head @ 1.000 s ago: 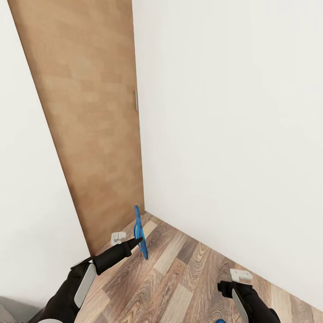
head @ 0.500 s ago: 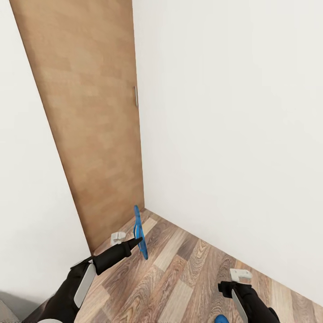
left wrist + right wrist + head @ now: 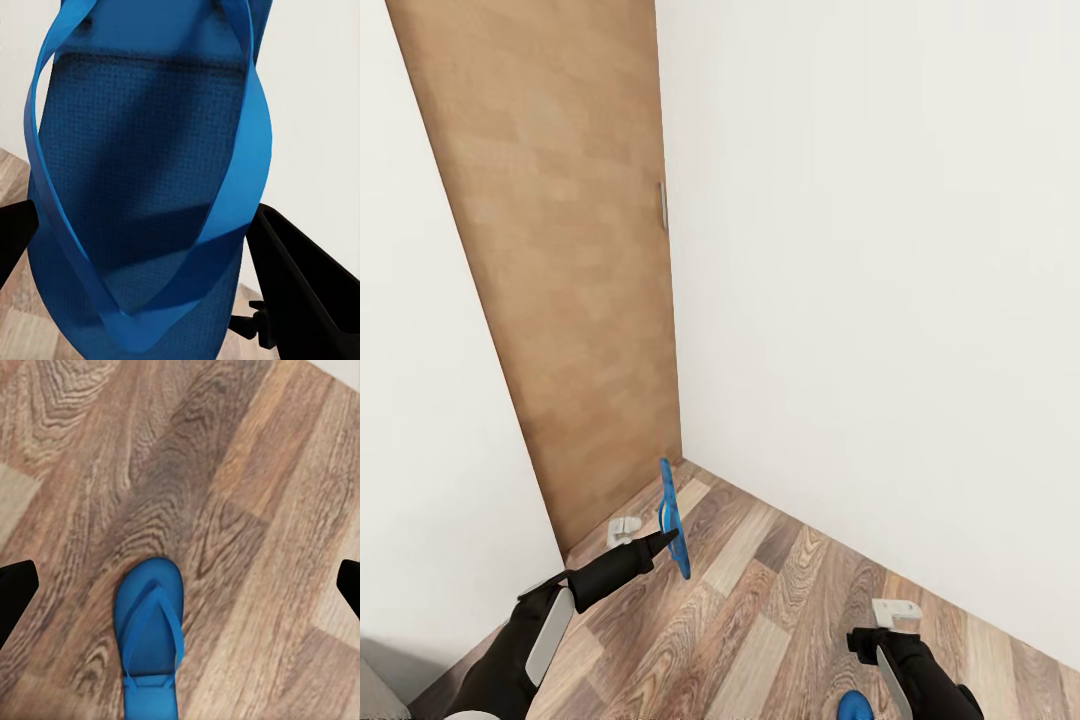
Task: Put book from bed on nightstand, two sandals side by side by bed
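Sandals of bright blue are the task's things in sight here, one in each arm's reach, in a corner of the room where a white wall (image 3: 880, 300) meets a light wooden door (image 3: 560, 280).

The door is the landmark. It stands tall, with a small metal handle (image 3: 662, 218) at its edge next to the wall. From its foot the wood-plank floor (image 3: 760, 620) spreads toward the robot in grey-brown boards. A small white part of the left wrist shows in the head view just in front of the door's base.

The first sandal (image 3: 672, 517) hangs in the air just in front of the door's lower corner, held on edge with its sole upright. The left gripper (image 3: 665, 541) has it: the left wrist view shows the blue sole and straps (image 3: 142, 202) pressed between the two dark jaws, which are closed against the sandal's sides.

The second sandal (image 3: 150, 641) lies flat on the floor, straps up, farther from the door than the first and well apart from it; the head view catches its rounded end (image 3: 855, 706) at the bottom. The right gripper (image 3: 180, 581) hovers above it with its jaws spread wide, one dark tip on each side, neither touching the sandal.
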Motion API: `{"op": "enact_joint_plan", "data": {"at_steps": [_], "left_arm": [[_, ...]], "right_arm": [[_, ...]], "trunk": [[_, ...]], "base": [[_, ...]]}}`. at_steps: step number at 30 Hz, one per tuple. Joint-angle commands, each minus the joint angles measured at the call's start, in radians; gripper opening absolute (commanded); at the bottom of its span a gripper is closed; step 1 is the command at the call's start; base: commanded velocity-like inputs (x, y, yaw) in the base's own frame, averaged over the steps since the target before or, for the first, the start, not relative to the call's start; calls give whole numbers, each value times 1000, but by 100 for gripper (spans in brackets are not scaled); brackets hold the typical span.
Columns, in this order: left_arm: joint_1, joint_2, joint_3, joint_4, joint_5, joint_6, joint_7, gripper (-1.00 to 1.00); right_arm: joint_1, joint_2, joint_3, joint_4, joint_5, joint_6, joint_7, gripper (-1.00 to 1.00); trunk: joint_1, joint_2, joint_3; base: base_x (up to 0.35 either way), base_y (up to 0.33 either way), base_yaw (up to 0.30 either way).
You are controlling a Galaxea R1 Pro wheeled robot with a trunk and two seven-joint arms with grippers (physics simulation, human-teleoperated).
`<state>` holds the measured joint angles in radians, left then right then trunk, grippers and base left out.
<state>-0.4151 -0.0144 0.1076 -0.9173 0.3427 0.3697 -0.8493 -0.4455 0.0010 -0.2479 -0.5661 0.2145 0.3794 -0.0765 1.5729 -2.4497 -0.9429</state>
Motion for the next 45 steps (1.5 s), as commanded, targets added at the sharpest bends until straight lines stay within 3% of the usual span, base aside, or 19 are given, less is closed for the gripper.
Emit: {"op": "enact_joint_plan", "data": {"at_steps": [1,7,36,45], "left_arm": [[-1,-1,3,0,6,9,-4,-100],[-1,-1,3,0,6,9,-4,-100],[-1,-1,3,0,5,10,-4,-100],[-1,-1,1,1,4,10,-4,-100]], "right_arm": [[-1,1,-2,-1,8,6,1,100],[-1,1,-2,-1,8,6,1,100],[-1,2,-2,2,8,5,1,100],[-1,25,1,98,16,4,2,100]], "trunk": [[4,-8,-4],[27,-50,-23],[40,-57,-135],[44,-59,-170]], "base": [[0,0,0],[0,0,0],[0,0,0],[0,0,0]]}}
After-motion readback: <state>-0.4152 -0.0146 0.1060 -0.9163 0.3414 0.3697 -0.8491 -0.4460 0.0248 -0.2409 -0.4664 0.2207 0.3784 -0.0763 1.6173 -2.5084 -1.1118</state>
